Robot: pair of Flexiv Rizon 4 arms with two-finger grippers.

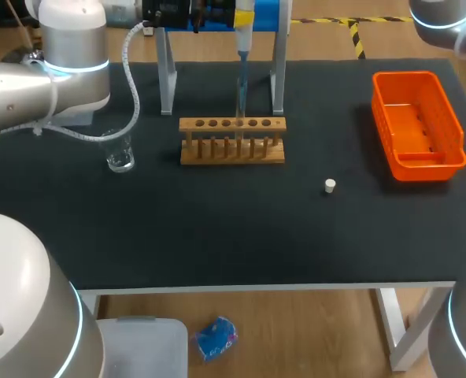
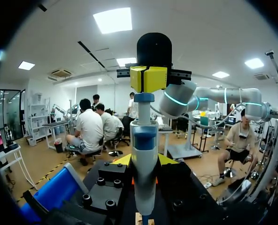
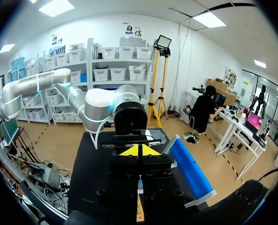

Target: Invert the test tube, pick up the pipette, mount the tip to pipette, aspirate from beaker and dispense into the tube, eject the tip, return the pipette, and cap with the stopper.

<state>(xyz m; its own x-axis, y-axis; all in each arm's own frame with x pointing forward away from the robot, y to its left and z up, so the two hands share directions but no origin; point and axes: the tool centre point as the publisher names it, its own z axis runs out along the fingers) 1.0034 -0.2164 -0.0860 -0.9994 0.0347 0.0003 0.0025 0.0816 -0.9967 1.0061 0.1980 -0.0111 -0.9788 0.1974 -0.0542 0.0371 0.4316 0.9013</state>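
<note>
The white and blue pipette (image 1: pixel 243 35) hangs upright over the wooden rack (image 1: pixel 231 150), its tip reaching down into the clear test tube (image 1: pixel 239 118) that stands in a middle hole. My left gripper (image 1: pixel 233 16) is shut on the pipette's body (image 2: pixel 144 154), which fills the left wrist view between the gripper's black jaws. My right gripper (image 2: pixel 148 78) is shut, its yellow tips (image 3: pixel 139 151) resting on top of the pipette's plunger (image 2: pixel 144 97). The glass beaker (image 1: pixel 120 153) stands left of the rack. The small white stopper (image 1: pixel 330 186) lies right of the rack, nearer the front.
The pipette stand (image 1: pixel 166 79), with grey legs and a blue top, rises just behind the rack. An orange basket (image 1: pixel 418 126) sits at the table's right side. Bare black table top (image 1: pixel 233 228) stretches in front of the rack.
</note>
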